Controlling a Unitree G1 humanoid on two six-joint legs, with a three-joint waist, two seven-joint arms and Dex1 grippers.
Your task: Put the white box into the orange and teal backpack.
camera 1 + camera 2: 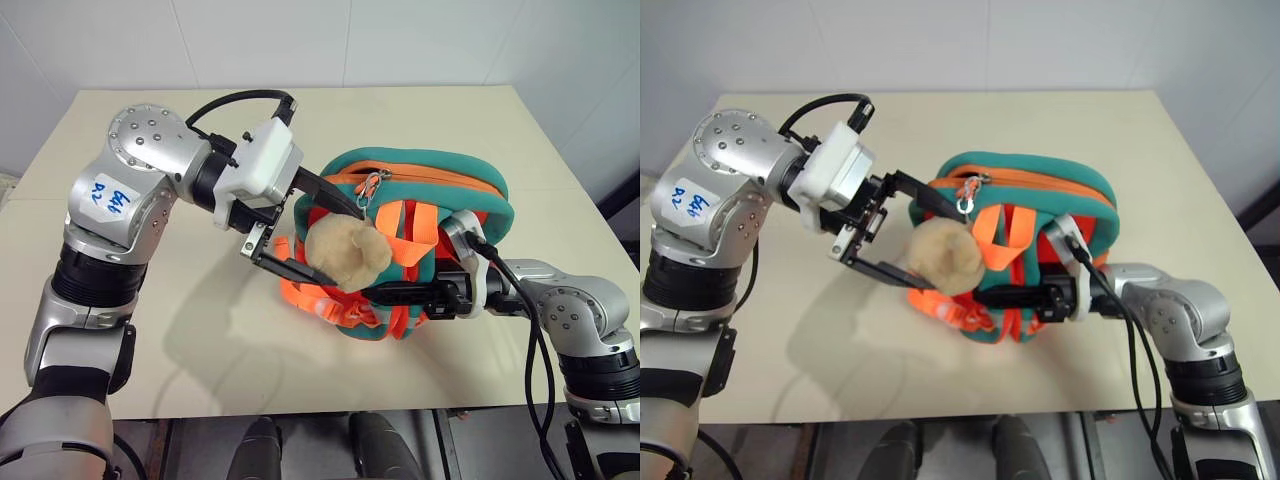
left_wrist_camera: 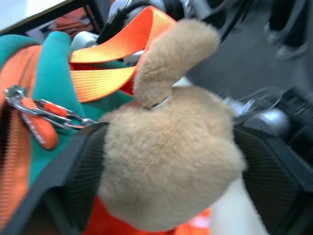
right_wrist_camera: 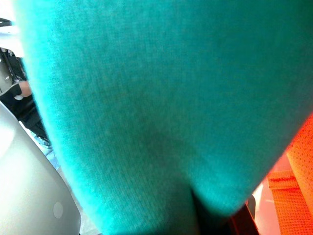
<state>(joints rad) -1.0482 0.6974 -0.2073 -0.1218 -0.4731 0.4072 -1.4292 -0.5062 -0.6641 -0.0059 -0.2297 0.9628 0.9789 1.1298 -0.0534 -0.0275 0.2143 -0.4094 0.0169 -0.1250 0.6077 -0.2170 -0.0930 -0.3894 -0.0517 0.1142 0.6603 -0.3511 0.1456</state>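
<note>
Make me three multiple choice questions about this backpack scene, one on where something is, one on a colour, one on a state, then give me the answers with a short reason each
1. Where is the tan plush toy?
A. Between the left gripper's two fingers
B. Lying on the table, well apart from the bag
C. Tucked inside the bag

2. What colour are the straps on the orange and teal backpack?
A. Black
B. Orange
C. White

3. How does the right gripper stand?
A. Wide open above the table
B. Holding the plush toy
C. Shut at the backpack's lower edge

Answers:
1 A, one black finger sits on each side of the toy in the left wrist view.
2 B, bright orange webbing runs across the bag's front.
3 C, its fingers lie together against the bag's lower trim.
</note>
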